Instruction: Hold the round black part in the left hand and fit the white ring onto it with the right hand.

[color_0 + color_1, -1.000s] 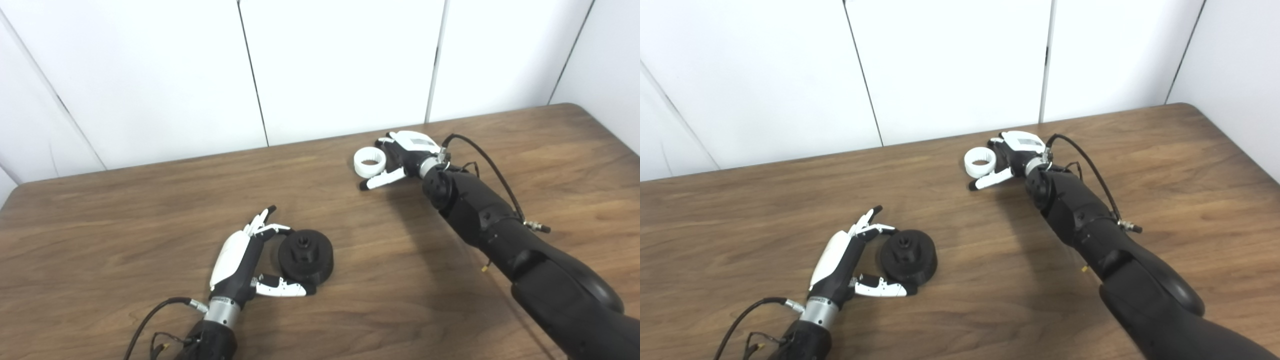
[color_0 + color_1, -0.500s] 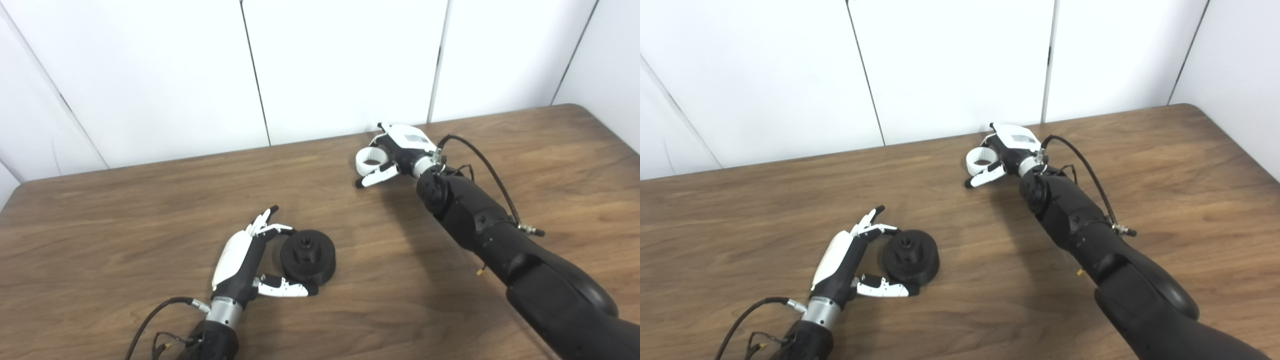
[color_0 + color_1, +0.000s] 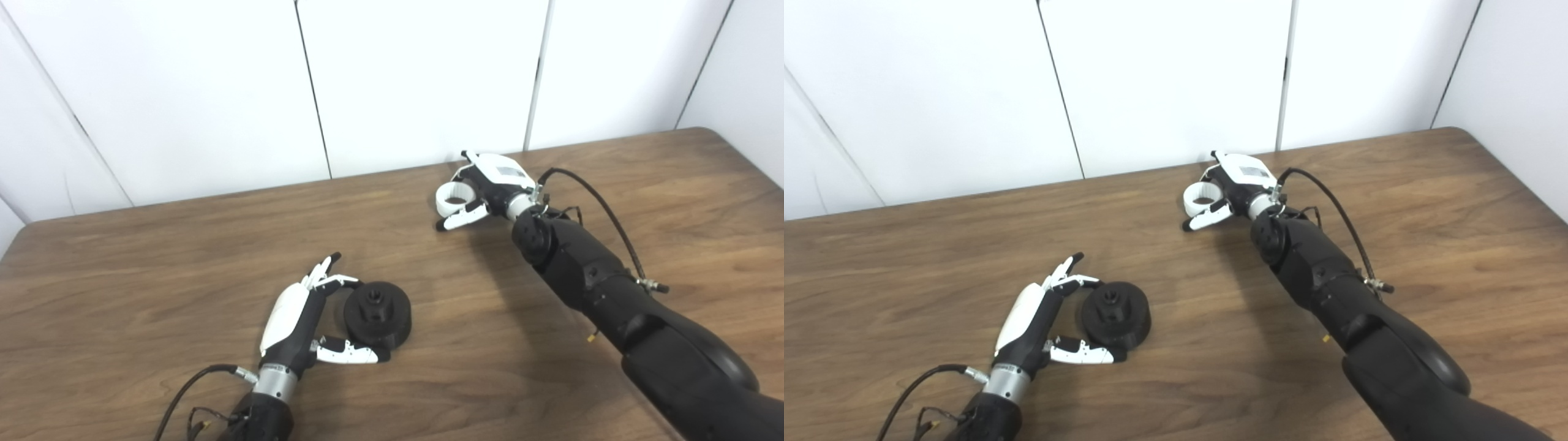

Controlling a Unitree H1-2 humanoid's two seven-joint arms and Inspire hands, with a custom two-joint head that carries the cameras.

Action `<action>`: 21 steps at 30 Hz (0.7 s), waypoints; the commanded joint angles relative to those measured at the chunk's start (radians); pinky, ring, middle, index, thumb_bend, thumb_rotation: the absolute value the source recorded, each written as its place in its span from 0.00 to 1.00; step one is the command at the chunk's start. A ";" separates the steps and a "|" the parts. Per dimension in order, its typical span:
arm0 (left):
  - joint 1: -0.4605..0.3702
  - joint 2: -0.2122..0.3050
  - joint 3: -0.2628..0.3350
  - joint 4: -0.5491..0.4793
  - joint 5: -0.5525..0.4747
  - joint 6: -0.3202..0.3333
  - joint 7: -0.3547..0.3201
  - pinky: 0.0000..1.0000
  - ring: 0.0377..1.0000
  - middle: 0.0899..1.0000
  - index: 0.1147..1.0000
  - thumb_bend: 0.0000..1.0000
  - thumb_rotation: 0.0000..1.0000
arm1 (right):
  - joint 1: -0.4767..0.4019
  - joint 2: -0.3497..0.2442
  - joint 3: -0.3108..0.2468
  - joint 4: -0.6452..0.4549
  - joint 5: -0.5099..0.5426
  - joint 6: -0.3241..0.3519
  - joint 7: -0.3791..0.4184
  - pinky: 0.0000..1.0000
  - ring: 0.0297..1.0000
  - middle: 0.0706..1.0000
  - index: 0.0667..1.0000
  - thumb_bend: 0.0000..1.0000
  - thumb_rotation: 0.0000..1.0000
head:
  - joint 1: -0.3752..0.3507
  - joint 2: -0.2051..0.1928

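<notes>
L hand [image 3: 294, 321] open, cupping black part [image 3: 376, 315] at 7 o'clock; R hand [image 3: 490, 187] clasping white ring [image 3: 452, 199] at 1 o'clock.

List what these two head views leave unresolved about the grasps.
- Right hand on white ring: fingers cover the ring's far side, so firm closure is unclear in either view.
- Left hand beside round black part: contact hidden by its fingers.
- Whether the ring is lifted off the table: too small.
</notes>
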 commanded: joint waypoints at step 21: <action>-0.001 0.007 -0.001 -0.012 0.013 -0.008 -0.003 1.00 1.00 1.00 0.55 0.97 0.22 | -0.038 -0.028 -0.025 -0.033 0.006 -0.057 -0.045 1.00 1.00 0.95 0.60 0.80 0.33 | -0.002 0.005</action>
